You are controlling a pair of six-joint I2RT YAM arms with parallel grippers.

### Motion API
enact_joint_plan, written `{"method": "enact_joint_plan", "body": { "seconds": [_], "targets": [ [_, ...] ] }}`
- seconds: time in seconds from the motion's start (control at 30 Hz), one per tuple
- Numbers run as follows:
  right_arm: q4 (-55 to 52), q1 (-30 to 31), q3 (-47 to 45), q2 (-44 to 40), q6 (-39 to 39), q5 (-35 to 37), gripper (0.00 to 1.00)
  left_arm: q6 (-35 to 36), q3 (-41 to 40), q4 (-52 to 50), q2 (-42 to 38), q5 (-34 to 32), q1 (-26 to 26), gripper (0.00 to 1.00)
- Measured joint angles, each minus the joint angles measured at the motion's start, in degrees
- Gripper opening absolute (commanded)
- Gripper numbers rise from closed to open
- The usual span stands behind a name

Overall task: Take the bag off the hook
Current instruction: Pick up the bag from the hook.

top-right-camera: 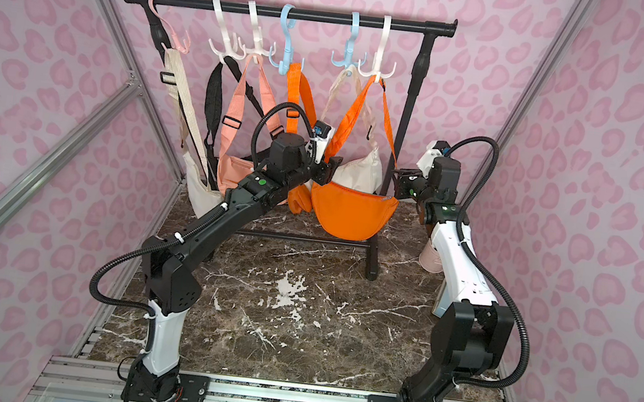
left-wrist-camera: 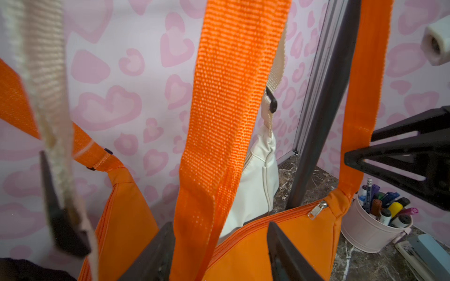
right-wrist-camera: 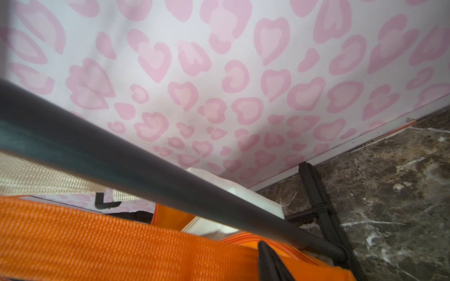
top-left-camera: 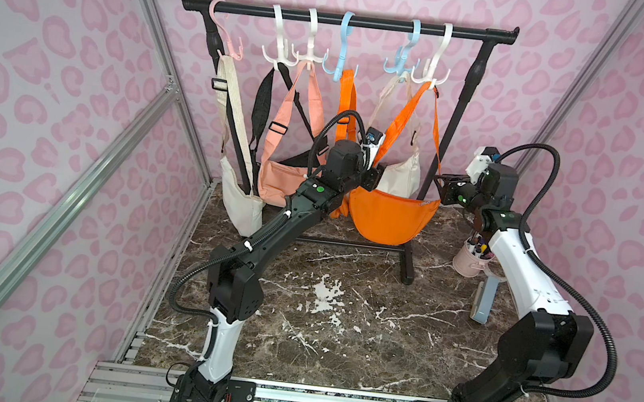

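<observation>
An orange bag [top-left-camera: 389, 218] [top-right-camera: 348, 213] hangs by its strap from a white hook [top-left-camera: 437, 62] [top-right-camera: 380, 54] on the black rail. My left gripper [top-left-camera: 373, 177] [left-wrist-camera: 219, 245] is open just above the bag's left end, and the left run of the strap [left-wrist-camera: 219, 121] passes between its fingers, against one of them. My right gripper [top-left-camera: 441, 187] [left-wrist-camera: 358, 146] is at the bag's right corner. Its fingers stand close on either side of the right run of the strap [left-wrist-camera: 365, 97]. The right wrist view shows only one finger [right-wrist-camera: 267, 265] beside the strap [right-wrist-camera: 97, 238].
Cream [top-left-camera: 237, 200], black, peach [top-left-camera: 277, 180], orange and white [top-left-camera: 403, 174] bags hang on neighbouring hooks. The rack's right post [top-left-camera: 453, 118] and foot [top-left-camera: 407, 271] stand close to my right gripper. A pink bucket of pens [top-left-camera: 472, 258] and a blue-grey stapler [top-left-camera: 483, 301] lie under the right arm.
</observation>
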Motion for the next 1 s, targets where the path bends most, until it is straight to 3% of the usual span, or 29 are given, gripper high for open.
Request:
{"method": "enact_joint_plan", "body": {
  "seconds": [0.2,0.37,0.5,1.0],
  "targets": [
    [0.0,0.0,0.0,0.0,-0.5,0.2,0.10,0.4,0.0,1.2,1.8,-1.9,0.0,0.47],
    [0.0,0.0,0.1,0.0,-0.6,1.0,0.05,0.3,0.7,1.3,2.4,-2.2,0.0,0.18],
    [0.0,0.0,0.1,-0.2,-0.6,1.1,0.02,-0.2,1.8,1.3,2.4,-2.4,0.0,0.05],
    [-0.1,0.0,2.8,-3.1,0.7,1.2,0.00,-4.5,3.1,0.7,-1.0,0.9,0.0,0.03]
  ]
}}
